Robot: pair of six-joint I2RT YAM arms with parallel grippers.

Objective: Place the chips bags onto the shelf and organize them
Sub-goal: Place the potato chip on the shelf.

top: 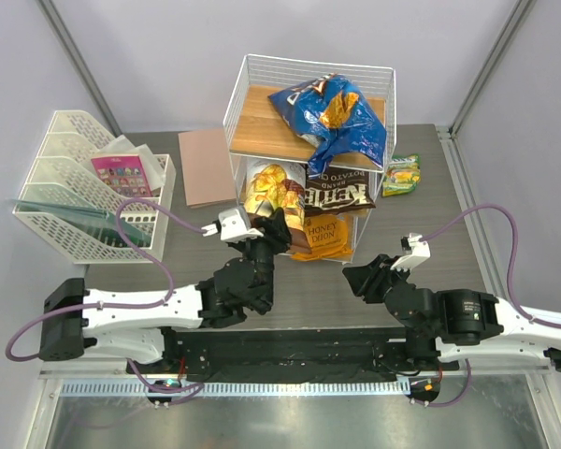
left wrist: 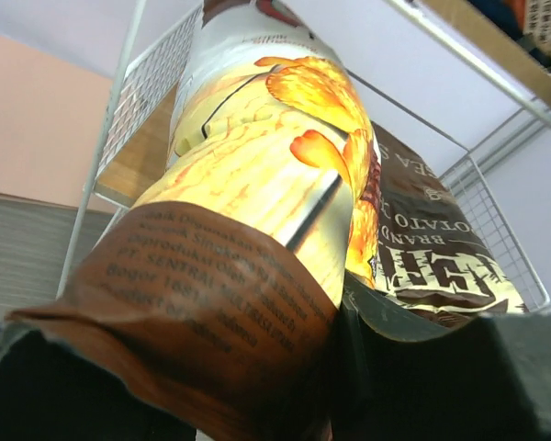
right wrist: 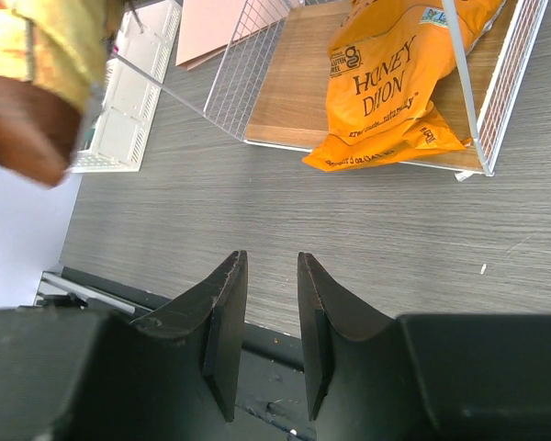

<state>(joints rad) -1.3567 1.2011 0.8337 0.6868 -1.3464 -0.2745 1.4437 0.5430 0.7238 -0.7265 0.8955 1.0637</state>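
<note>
The brown-white bag (top: 273,192) is being held out lengthwise at the front of the shelf (top: 262,126), in the centre of the frame, at the height of the middle level. The left tool (top: 269,227) is gripping its lower edge, with the fingers closed on the crinkled seam. Just right of it the dark Sea Salt bag (top: 344,192) is leaning. Below, the orange Honey Dijon bag (top: 323,236) is lying on the lowest board, and the blue Doritos bag (top: 332,117) is lying on the top board. The small green-yellow bag (top: 402,175) is lying on the surface (top: 309,290) just right of the shelf. The right tool (right wrist: 271,266) is hovering at the lower right, its fingers a little apart and holding nothing. A white mesh tray (top: 65,187) is sitting at the left.
</note>
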